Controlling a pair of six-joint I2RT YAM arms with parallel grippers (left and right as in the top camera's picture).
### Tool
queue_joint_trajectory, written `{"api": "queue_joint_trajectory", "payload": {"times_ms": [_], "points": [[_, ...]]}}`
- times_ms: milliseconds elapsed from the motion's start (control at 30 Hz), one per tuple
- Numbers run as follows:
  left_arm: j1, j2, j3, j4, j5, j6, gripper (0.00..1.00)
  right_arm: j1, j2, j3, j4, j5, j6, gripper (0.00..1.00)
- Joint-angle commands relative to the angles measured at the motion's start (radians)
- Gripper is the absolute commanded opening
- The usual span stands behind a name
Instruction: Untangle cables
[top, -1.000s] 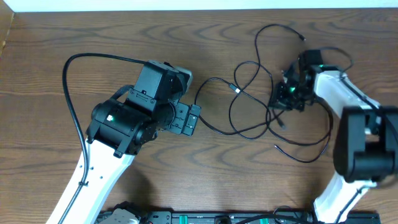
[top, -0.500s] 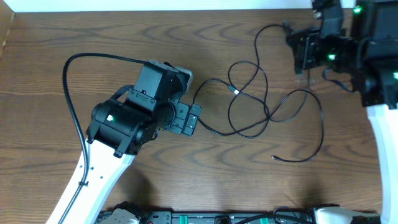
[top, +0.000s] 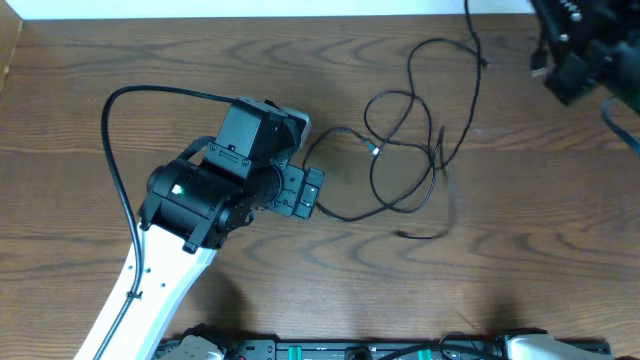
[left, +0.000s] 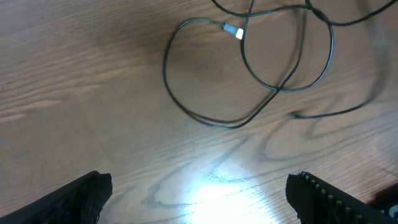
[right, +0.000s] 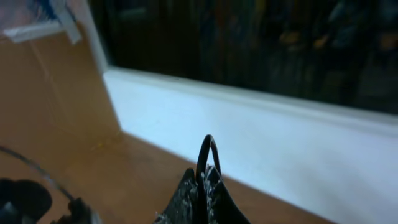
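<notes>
Counted: two arms, two end effectors.

State of left end effector: released. Both fingers at the lower corners of the left wrist view, spread wide, gripping nothing. Bare worktop in the gap.

State of right end effector: clenched, grasping a short black bight of the cables. Bight standing up just above the closed fingertips in the right wrist view. In the overhead view, at the top right corner, large and blurred, well apart from left end effector.

Position of cables: on the worktop ahead of left end effector, clear of its fingers and not touching them. Thin black cord only.

Number of separate cords: cannot tell, with strands crossing at several places.

Loops counted in the left wrist view: two.
- One large loop directly ahead of the open fingers.
- One overlapping it, farther ahead and toward the right-hand finger.

Loose ends counted with confidence: two.
- One light metal plug at the far side of the nearer loop.
- One dark tip off to the right-hand-finger side, nearer than the plug.

One run of the cables leading from the tangle away from left end effector and off the top edge of the overhead view, on the side of right end effector.

Thick black arm cable: one, arcing behind left end effector beside its arm, well apart from the cables.
</notes>
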Motion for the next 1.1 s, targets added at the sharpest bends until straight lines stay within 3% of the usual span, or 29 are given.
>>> {"api": "queue_joint_trajectory", "payload": {"times_ms": [0,400,633,700,733,800,900,1067], "points": [[-0.002,0.000,-0.003,0.000,0.002,0.014,0.95,-0.010,0.000,0.016,-0.059,0.118,0.012,0.01],[-0.002,0.000,-0.003,-0.007,0.002,0.013,0.95,-0.010,0.036,0.016,-0.394,0.643,0.101,0.01],[-0.002,0.000,-0.003,-0.002,0.091,0.066,0.95,-0.010,0.071,0.011,-0.685,0.727,0.230,0.01],[-0.002,0.000,-0.003,0.003,0.233,0.172,0.95,-0.010,0.082,-0.004,-0.748,0.713,0.235,0.38],[-0.002,0.000,-0.003,0.002,0.294,0.211,0.95,-0.009,0.082,-0.021,-0.747,0.682,0.224,0.71],[-0.002,0.000,-0.003,-0.003,0.409,0.279,0.95,-0.010,0.082,-0.051,-0.747,0.615,0.216,0.96],[-0.002,0.000,-0.003,-0.006,0.562,0.364,0.95,-0.009,0.086,-0.135,-0.743,0.477,0.110,0.99],[-0.002,0.000,-0.003,0.001,0.555,0.379,0.95,-0.008,0.116,-0.304,-0.731,0.236,-0.200,0.99]]}}
